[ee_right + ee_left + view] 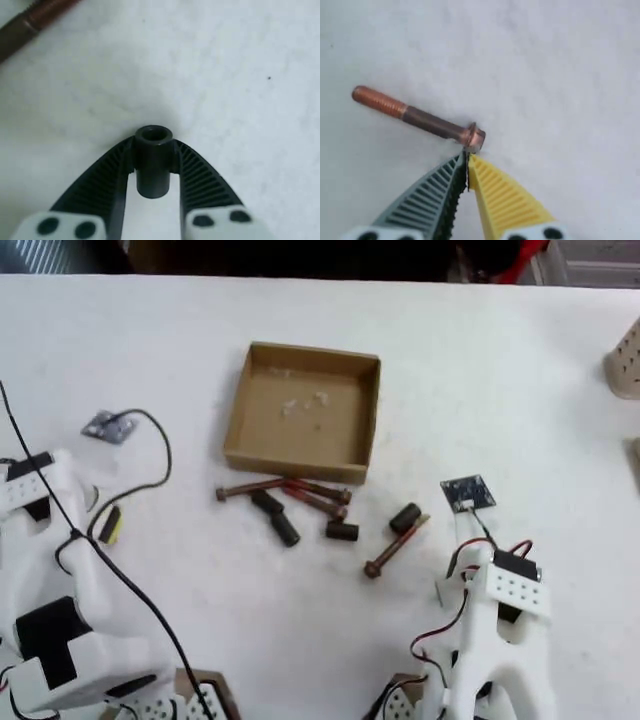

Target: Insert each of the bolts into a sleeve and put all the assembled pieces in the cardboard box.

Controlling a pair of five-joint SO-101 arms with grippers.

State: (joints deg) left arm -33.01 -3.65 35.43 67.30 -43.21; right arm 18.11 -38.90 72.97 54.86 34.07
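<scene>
Left gripper (pixel 468 156): grey and yellow ribbed fingers pressed together, no gap at the tips. The tips touch the flanged head of a bolt (pixel 420 119) lying flat on the white table (pixel 560 75); cannot tell whether the flange is pinched. The bolt's long axis runs from the head at the tips slantwise away from the gripper to the threaded end. It is copper-coloured, with a smooth darker shank and thread on the far part.

Right gripper (pixel 152 144): black ribbed fingers clamped on a sleeve (pixel 152 162), one finger on each side. The sleeve is a matte black cylinder. Its long axis is in line with the fingers, and its open bore points away from the wrist. A second bolt (pixel 35 17) lies on the table, apart from the sleeve.

High view: the box (pixel 236 430) is square, shallow brown cardboard with an open top, and its floor shows a few pale flecks. Loose bolts (pixel 250 488) lie just beside its near wall, one parallel to that wall with its head toward the left arm's side. Loose sleeves (pixel 342 531), short and black, lie among them. A slanted bolt (pixel 388 552) lies apart toward the right arm, with a black sleeve touching its threaded end.
</scene>
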